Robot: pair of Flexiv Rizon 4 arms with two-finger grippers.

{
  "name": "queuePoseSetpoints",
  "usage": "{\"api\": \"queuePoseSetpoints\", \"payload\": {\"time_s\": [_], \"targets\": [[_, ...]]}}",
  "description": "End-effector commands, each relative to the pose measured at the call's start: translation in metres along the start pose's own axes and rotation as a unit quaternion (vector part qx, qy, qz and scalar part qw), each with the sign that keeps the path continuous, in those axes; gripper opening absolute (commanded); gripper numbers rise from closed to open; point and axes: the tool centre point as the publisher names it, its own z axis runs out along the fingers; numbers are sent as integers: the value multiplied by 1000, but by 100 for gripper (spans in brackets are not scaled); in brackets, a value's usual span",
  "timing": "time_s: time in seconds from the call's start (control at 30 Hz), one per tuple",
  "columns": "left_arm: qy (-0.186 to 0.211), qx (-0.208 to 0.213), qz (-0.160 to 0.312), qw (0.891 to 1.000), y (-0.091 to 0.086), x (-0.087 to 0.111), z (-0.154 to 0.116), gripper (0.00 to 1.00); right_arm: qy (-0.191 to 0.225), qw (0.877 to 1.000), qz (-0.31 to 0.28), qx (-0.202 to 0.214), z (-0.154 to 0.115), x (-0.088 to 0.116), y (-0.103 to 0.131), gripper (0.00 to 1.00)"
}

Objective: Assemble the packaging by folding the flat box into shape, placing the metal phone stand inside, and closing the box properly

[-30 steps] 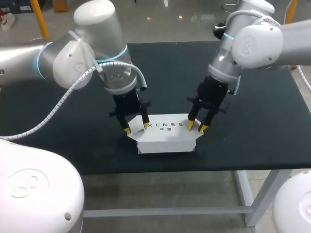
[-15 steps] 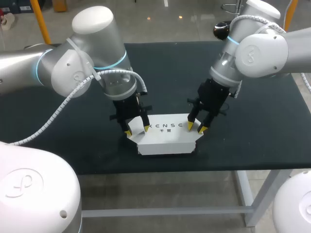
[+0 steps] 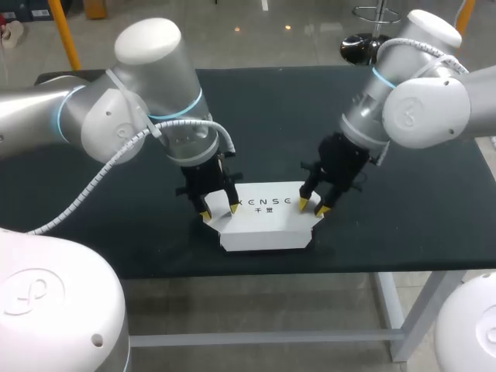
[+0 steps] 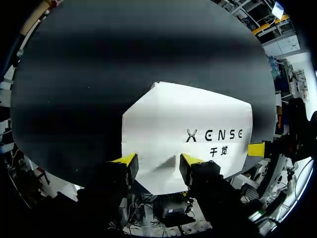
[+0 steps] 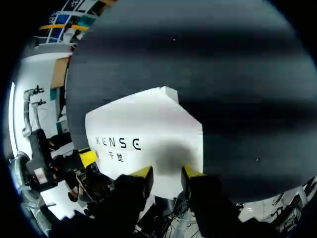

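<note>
A white box (image 3: 265, 218) with dark print on its top lies near the table's front edge, folded into shape with its top facing up. My left gripper (image 3: 218, 210) stands open over the box's left end, its yellow tips straddling the angled end flap. The left wrist view shows the box (image 4: 188, 134) ahead of my left gripper (image 4: 157, 161), with its near corner between the tips. My right gripper (image 3: 312, 206) stands open over the right end in the same way. The box (image 5: 148, 134) runs out ahead of my right gripper (image 5: 166, 173). No phone stand is visible.
The black table (image 3: 116, 201) stretches to the left, right and behind the box. The front edge (image 3: 349, 263) runs close below the box. The two arms close in on the box from both sides.
Both arms have shifted their elbows slightly while the grippers stay at the box's ends. The left gripper has dropped a little. The box has not moved.
</note>
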Motion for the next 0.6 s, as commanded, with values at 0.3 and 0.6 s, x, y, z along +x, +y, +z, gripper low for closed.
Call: {"api": "queuePoseSetpoints", "payload": {"time_s": [0.3, 0.6], "targets": [[-8, 0, 1, 1000, -1, 4, 5, 60, 14, 999, 0, -51, 6, -8, -9, 41], [-7, 4, 7, 1000, -1, 4, 7, 64, 29, 998, -14, -59, 11, -12, -1, 43]]}}
